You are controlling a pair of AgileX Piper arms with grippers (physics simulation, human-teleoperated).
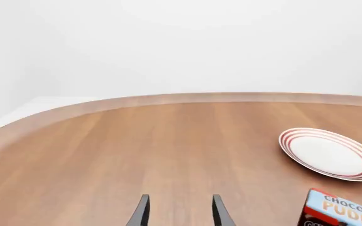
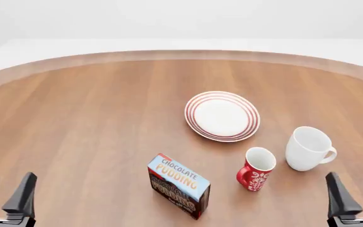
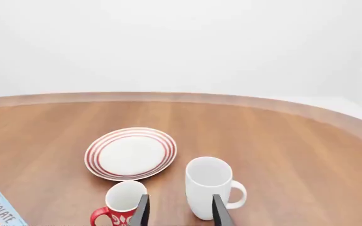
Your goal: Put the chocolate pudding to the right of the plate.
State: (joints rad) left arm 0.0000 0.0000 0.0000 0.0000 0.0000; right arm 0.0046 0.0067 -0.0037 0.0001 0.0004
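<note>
One small rectangular chocolate pudding carton [image 2: 178, 185], blue-topped with orange lettering and dark brown sides, stands upright near-left of the red-ringed white plate [image 2: 222, 116]. Both tools, left [image 2: 5, 190] and right [image 2: 354, 188], are released and empty.

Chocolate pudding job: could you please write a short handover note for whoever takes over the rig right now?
Left pincer: open, holding nothing, low at the near left edge of the table.
Right pincer: open, holding nothing, near right edge.
Chocolate pudding: standing on the table, nearer than the plate and to its left, untouched.
Red mug and white mug stand on the plate's near right side, close to where the carton should go.
Done: nothing yet.
Left: grasp the pudding and set it right of the plate, clear of the mugs.
</note>
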